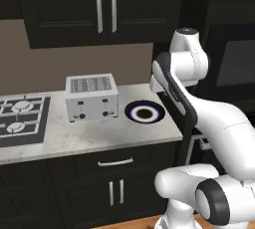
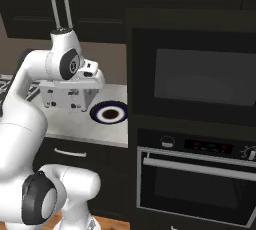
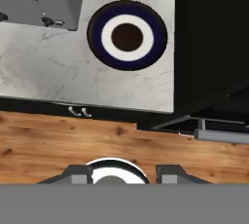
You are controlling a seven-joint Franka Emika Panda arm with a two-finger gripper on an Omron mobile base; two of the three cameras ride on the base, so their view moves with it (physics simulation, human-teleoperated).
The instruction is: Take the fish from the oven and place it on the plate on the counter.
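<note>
Two fingertips of the gripper (image 3: 124,174) rise at the bottom of the hand view, standing apart with nothing between them, so it is open and empty, hanging above the wooden floor in front of the cabinets and looking down on the counter (image 3: 48,77). On that counter the plate (image 3: 127,35) lies bare, just beside the toaster (image 1: 92,97) and close to the counter's end by the oven column. The oven (image 2: 195,184) sits low in that column under its control strip, and in the right base view its door looks shut, the long silver handle (image 2: 195,166) lying across the top of it; the fish must therefore be inside, hidden behind the dark glass, and its exact place and heading cannot be told. As a judgement only: a fish should be light, well within this arm's strength, but rather soft, rounded and likely slippery, tapering towards the tail. The best hold would be across the thick middle of the body, fingers on the two flanks, closing gently enough not to squash it yet firmly enough that it does not slide out. If it lies on a wire rack, the fingertips may catch on the wires when reaching under its sides. Since the plate is small, the fish should be set down over the brown centre so that it does not tip off the rim.
</note>
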